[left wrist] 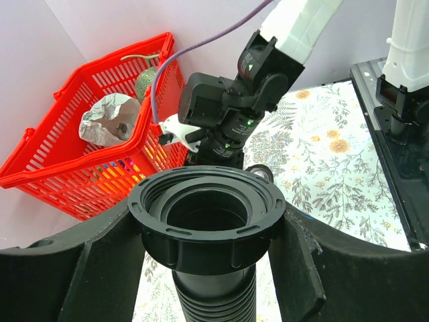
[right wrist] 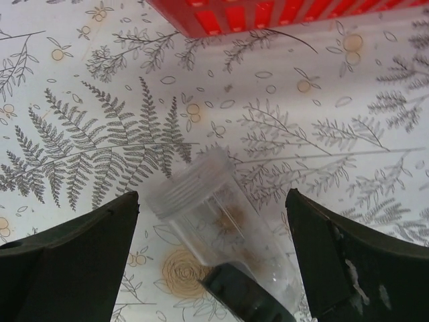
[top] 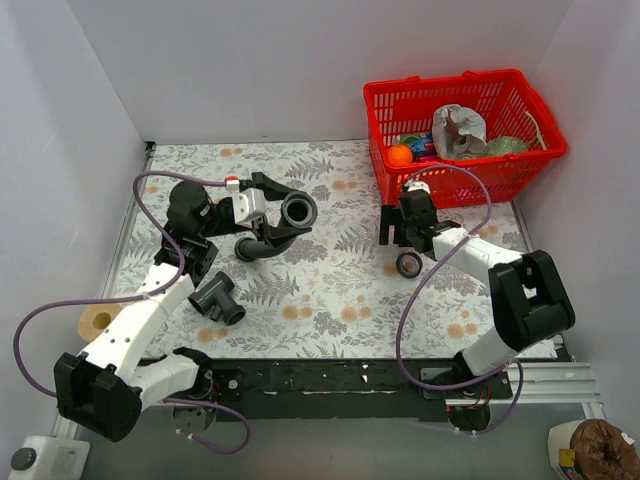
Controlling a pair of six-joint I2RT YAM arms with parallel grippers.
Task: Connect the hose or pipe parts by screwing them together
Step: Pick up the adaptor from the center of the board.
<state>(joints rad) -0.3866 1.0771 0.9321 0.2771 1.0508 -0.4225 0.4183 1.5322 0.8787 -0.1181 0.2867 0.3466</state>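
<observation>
We see left fingers (left wrist: 87, 268) pinching the hose (left wrist: 206, 221) collar; right fingers (right wrist: 74, 255) (spread wide) flank a clear vial (right wrist: 201, 201), at the hose's three o'clock.

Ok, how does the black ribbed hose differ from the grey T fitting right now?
The hose is long, ribbed and curved; the T fitting is short, smooth and T-shaped. The hose is black, the T fitting dark grey. The hose is clamped at its collar in the left gripper; the T fitting lies free on the floral mat, with no gripper on it. Both have round open ends.
</observation>
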